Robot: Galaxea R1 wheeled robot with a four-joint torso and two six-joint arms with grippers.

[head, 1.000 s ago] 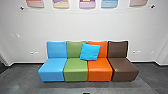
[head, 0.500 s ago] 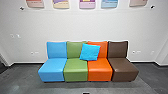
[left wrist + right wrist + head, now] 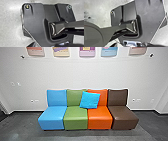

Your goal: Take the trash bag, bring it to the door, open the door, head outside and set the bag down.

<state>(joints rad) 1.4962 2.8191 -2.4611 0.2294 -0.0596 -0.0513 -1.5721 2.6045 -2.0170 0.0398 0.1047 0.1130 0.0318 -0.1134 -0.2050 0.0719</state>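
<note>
Two hands were ours, but we could not tell how far open they were or whether they held anything; nor could we tell where the trash bag was. We expected it to be soft and slack, its thin plastic slippery, any weight sagging low; we judged the gathered neck the best place for a firm grip, away from sides that might tear. Beyond our dark plate [image 3: 33,18] and the grey floor [image 3: 87,136] stood a row of coloured seats [image 3: 75,114], a blue cushion [image 3: 90,100] leaning there, then a pale wall [image 3: 82,74].
</note>
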